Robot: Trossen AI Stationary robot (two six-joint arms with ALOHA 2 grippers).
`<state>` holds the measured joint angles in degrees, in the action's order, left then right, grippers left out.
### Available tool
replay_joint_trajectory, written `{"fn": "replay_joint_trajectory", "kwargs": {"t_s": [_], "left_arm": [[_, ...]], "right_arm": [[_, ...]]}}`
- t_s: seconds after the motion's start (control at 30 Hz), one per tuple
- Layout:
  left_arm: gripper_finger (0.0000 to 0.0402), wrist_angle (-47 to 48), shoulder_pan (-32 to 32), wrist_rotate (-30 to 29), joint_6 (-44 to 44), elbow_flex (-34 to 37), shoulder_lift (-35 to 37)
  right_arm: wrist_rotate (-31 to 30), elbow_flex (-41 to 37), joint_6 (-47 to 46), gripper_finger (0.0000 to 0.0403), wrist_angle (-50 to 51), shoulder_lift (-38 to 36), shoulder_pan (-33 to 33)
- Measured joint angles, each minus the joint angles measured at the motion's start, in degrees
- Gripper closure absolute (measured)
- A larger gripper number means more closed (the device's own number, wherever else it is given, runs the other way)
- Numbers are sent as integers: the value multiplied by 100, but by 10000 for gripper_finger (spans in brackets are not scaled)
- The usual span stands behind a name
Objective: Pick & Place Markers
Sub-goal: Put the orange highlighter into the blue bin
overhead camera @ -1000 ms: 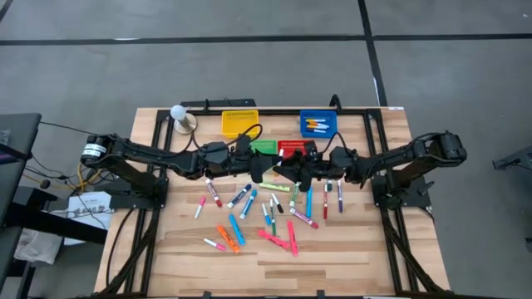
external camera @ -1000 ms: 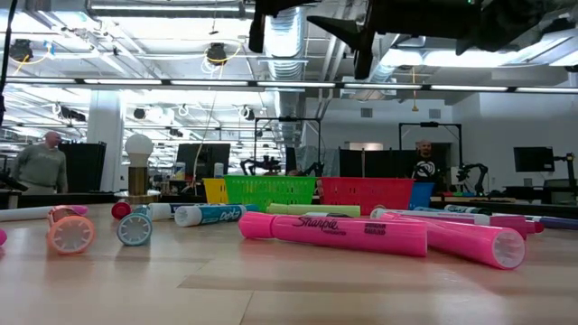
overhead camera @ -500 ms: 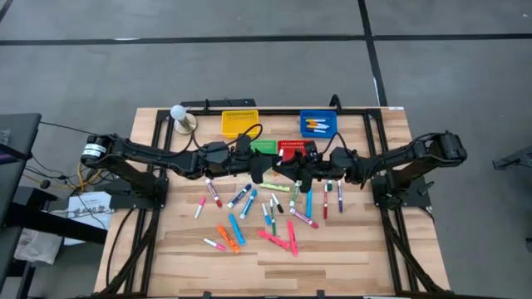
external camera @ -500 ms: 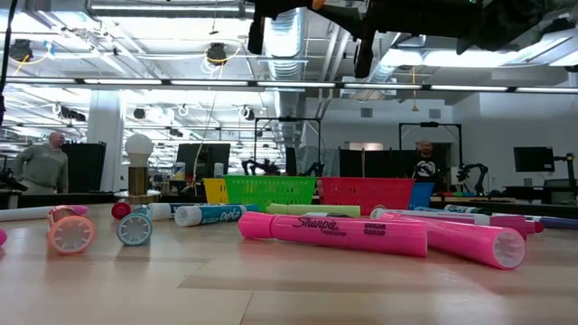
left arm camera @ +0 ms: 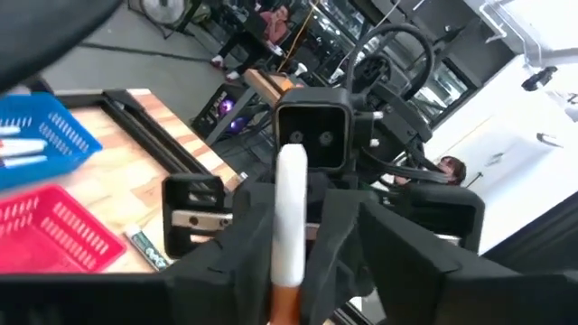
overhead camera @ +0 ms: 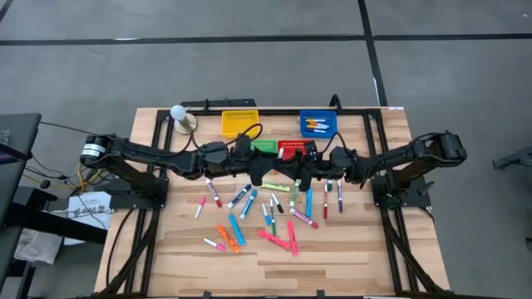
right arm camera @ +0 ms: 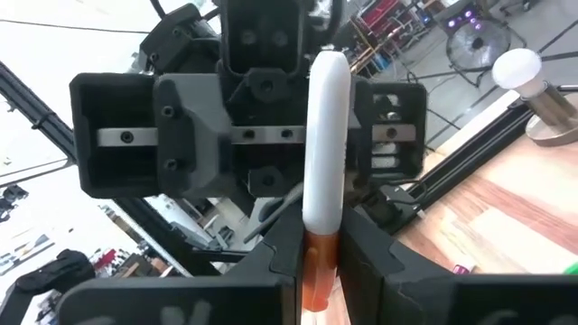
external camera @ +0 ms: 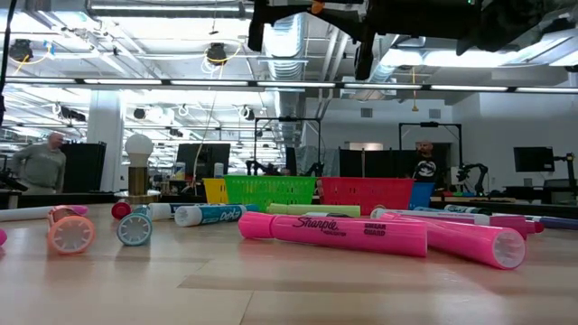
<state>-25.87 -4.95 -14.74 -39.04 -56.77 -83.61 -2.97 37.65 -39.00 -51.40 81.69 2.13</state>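
Marker [right arm camera: 325, 135]: light, stiff, slick; you hold it mid-air between both arms, above the tabletop [overhead camera: 366, 249].
Right fingers [right arm camera: 366, 244]: clamped on its orange end.
Left fingers [left arm camera: 330, 239]: parted around it.
Grip: mid-barrel.

Table [overhead camera: 349, 249]: pale wood, smooth. Markers [external camera: 334, 233]: glossy plastic. Baskets [external camera: 271, 190]: plastic mesh; grippers [right arm camera: 316, 248] matt black.

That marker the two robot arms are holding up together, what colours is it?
The marker is white with an orange end, best seen in the right wrist view.
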Motion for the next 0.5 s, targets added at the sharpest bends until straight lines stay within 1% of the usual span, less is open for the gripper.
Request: {"fn": "replay_joint_trajectory", "kwargs": {"t_s": [0.13, 0.23, 0.3, 0.5], "left_arm": [[195, 67, 2, 70, 513, 0, 190], [181, 273, 0, 139, 910, 0, 452], [177, 639, 2, 142, 1034, -2, 693], [178, 1851, 0, 124, 1051, -1, 1399]], "right_arm": [[-3, 0, 0, 369, -2, 0, 7], [0, 0, -2, 369, -16, 0, 9], [1, 0, -2, 369, -35, 2, 9], [5, 0, -2, 369, -46, 2, 47]]}}
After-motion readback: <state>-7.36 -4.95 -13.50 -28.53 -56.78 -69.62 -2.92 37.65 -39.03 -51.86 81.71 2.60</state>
